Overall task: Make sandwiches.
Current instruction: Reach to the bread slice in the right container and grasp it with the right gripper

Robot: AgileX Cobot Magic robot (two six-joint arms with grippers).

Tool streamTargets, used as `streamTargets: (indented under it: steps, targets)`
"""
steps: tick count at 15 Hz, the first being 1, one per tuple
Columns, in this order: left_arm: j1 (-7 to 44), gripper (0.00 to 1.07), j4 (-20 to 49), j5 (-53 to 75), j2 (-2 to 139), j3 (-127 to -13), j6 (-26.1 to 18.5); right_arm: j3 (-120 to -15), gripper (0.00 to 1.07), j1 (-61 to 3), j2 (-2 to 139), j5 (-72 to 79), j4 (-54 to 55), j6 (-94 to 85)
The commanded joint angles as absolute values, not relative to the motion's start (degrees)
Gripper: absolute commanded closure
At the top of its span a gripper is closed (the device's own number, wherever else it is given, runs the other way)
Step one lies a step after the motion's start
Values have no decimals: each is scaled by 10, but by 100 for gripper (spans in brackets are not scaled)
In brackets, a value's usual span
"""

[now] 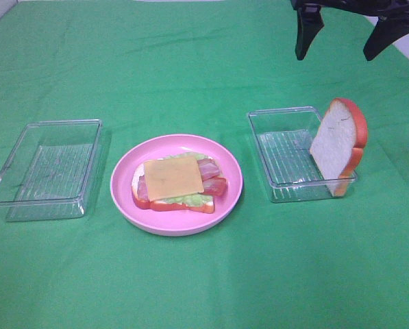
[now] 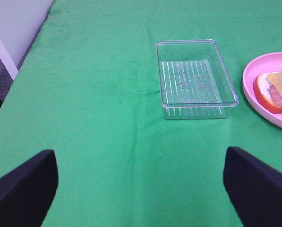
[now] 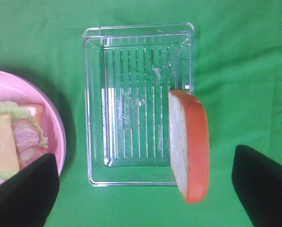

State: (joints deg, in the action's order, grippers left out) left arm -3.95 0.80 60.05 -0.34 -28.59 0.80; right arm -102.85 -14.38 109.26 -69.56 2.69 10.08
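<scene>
An open sandwich stack (image 1: 172, 179) lies on the round pink plate (image 1: 125, 205): bread at the bottom, then lettuce, bacon and a yellow cheese slice on top. Part of the stack (image 2: 273, 90) shows in the left wrist view and its edge (image 3: 11, 142) in the right wrist view. A second bread slice (image 1: 337, 144) stands on edge against the right wall of the right tray (image 1: 279, 154). My right gripper (image 1: 346, 38) hangs open, high above and behind that tray, holding nothing. Seen from its wrist, the bread slice (image 3: 189, 146) lies between the spread fingers (image 3: 22, 196). My left gripper (image 2: 141, 189) is open over bare cloth.
A clear plastic tray (image 1: 46, 168) sits empty left of the plate, also seen as the tray (image 2: 192, 78) ahead of my left gripper. Green cloth covers the table. The table's left edge (image 2: 34, 45) and the dark floor beyond it show in the left wrist view.
</scene>
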Motion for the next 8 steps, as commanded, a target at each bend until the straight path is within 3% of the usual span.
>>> streamTargets:
  steps: [1, 4, 8]
  targets:
    - [-38, 18, 10, 598, -15, -285, 10, -987, 13, -121, 1088, -738, 18, 96]
    - [-38, 18, 10, 598, -15, -285, 10, -924, 13, -91, 1088, -709, 18, 87]
    - [-38, 18, 10, 598, -15, -285, 10, -924, 13, -83, 1116, -687, 44, 64]
